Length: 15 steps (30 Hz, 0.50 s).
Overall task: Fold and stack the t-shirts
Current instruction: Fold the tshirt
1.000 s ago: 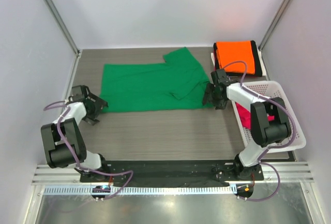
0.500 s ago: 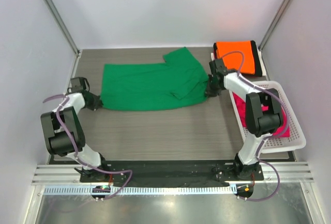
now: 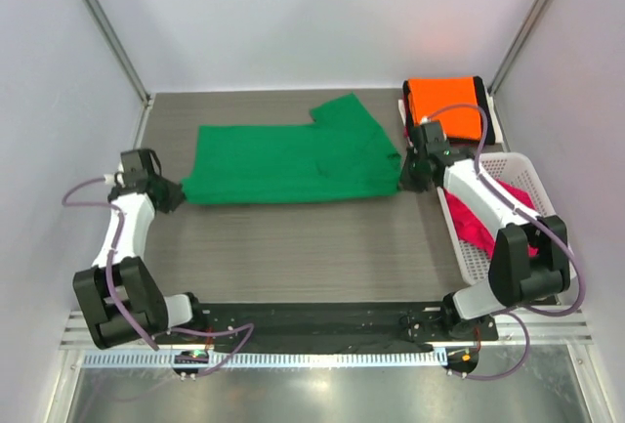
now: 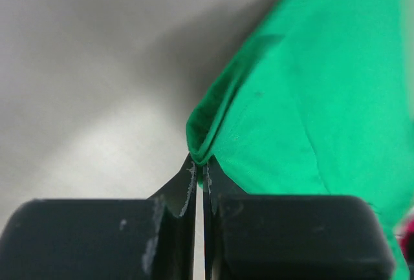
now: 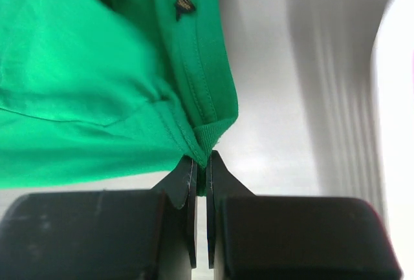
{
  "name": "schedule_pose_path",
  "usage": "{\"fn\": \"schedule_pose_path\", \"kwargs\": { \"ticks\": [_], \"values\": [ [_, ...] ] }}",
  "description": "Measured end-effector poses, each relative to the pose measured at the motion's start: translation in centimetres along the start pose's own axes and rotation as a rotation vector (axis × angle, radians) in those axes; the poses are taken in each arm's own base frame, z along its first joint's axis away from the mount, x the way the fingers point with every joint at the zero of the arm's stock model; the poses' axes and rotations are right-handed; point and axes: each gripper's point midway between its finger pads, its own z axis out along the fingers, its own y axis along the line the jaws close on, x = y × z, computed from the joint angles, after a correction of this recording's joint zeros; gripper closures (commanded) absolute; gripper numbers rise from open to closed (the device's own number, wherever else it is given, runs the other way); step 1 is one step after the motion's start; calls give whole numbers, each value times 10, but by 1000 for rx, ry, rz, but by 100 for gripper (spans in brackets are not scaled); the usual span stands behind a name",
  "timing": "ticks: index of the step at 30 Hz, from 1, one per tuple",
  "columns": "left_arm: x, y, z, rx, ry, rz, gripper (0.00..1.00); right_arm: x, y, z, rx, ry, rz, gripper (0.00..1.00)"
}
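A bright green t-shirt lies stretched across the middle of the table. My left gripper is shut on its left bottom corner, with cloth pinched between the jaws. My right gripper is shut on the shirt's right edge, near the collar. A folded orange t-shirt lies on a black one at the back right. A magenta-pink t-shirt sits in the white basket.
The white mesh basket stands at the right edge of the table, close behind my right arm. Grey walls and metal frame posts close in the table on three sides.
Both grippers have closed on the green t-shirt's ends. The arms have risen and the shirt's held edge is lifted off the table.
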Motion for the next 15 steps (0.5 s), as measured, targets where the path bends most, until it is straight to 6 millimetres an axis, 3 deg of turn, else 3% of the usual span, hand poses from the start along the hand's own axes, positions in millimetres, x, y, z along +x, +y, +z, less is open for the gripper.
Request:
{"fn": "schedule_pose_path", "kwargs": {
  "ticks": [4, 7, 9, 11, 12, 13, 15],
  "values": [
    [53, 64, 10, -143, 116, -26, 97, 77, -35, 13, 77, 166, 22, 99],
    [70, 93, 2, -206, 141, -63, 91, 112, -51, 5, 103, 217, 65, 97],
    [70, 98, -5, -208, 124, -85, 88, 124, -55, -3, 99, 213, 108, 75],
    [64, 99, -13, -194, 91, -105, 59, 130, -56, -9, 88, 198, 149, 50],
    [61, 99, -17, -187, 74, -110, 43, 135, -58, -12, 83, 192, 174, 27],
    [58, 99, -21, -180, 55, -120, 17, 140, -59, -15, 78, 193, 198, 21],
    [54, 99, -29, -167, 27, -137, 5, 145, -56, -23, 49, 182, 221, 12]
  ]
}}
